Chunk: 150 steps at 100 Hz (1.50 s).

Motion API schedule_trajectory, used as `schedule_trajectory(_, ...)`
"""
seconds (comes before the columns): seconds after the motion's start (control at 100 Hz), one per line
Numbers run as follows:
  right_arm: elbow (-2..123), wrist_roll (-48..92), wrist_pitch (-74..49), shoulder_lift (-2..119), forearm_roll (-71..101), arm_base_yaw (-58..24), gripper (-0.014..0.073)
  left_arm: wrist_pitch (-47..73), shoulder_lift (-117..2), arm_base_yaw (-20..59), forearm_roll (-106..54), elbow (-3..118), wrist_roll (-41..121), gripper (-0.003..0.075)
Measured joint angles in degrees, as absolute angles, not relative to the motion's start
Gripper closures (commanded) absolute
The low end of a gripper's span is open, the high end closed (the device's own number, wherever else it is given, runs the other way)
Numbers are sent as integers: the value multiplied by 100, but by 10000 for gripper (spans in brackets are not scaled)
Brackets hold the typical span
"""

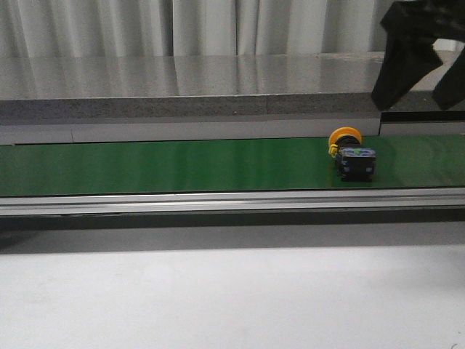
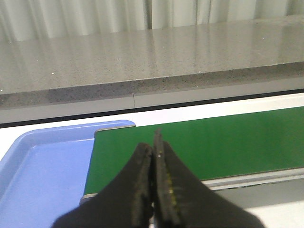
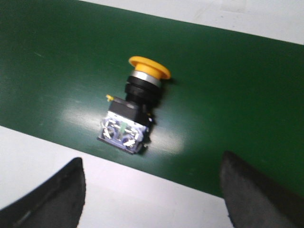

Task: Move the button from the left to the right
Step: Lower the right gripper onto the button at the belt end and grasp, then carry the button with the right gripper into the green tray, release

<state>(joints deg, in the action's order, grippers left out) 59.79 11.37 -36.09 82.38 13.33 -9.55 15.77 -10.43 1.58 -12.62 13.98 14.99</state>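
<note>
The button (image 1: 352,156) lies on its side on the green belt (image 1: 182,166), towards the right, with its yellow-orange head to the rear and its black body to the front. In the right wrist view the button (image 3: 135,107) lies apart from and ahead of my right gripper (image 3: 152,190). The jaws are wide open and empty. In the front view my right gripper (image 1: 421,91) hangs above and to the right of the button. My left gripper (image 2: 154,156) is shut and empty over the belt's left end (image 2: 213,142). It does not show in the front view.
A blue tray (image 2: 42,166) sits at the left end of the belt. A grey stone ledge (image 1: 189,91) runs behind the belt and a metal rail (image 1: 218,201) along its front. A white tabletop (image 1: 218,298) lies in front.
</note>
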Motion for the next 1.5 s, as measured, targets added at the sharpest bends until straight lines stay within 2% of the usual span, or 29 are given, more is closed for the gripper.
schedule_trajectory(0.48, 6292, 1137, -3163, 9625, 1307, -1050, 32, 1577, -1043, 158, -1262, 1398, 1499, 741)
schedule_trajectory(0.58, 6303, 1151, -3151, 9736, 1208, -1050, 147, 1577, -1043, 158, -1262, 1398, 1499, 741)
schedule_trajectory(0.74, 6315, 1151, -3092, 9766, 1136, -1050, 414, 1575, -1043, 158, -1262, 1398, 1499, 741)
schedule_trajectory(0.82, 6315, 1151, -3092, 9766, 1087, -1050, 473, 1575, -1043, 158, -1262, 1398, 1499, 741)
schedule_trajectory(1.1, 6797, 1151, -3529, 9455, 918, -732, 475, 1575, -1043, 158, -1262, 1398, 1499, 741)
schedule_trajectory(1.5, 7450, 1151, -3810, 9233, 811, 1042, 475, 1575, -1043, 158, -1262, 1398, 1499, 741)
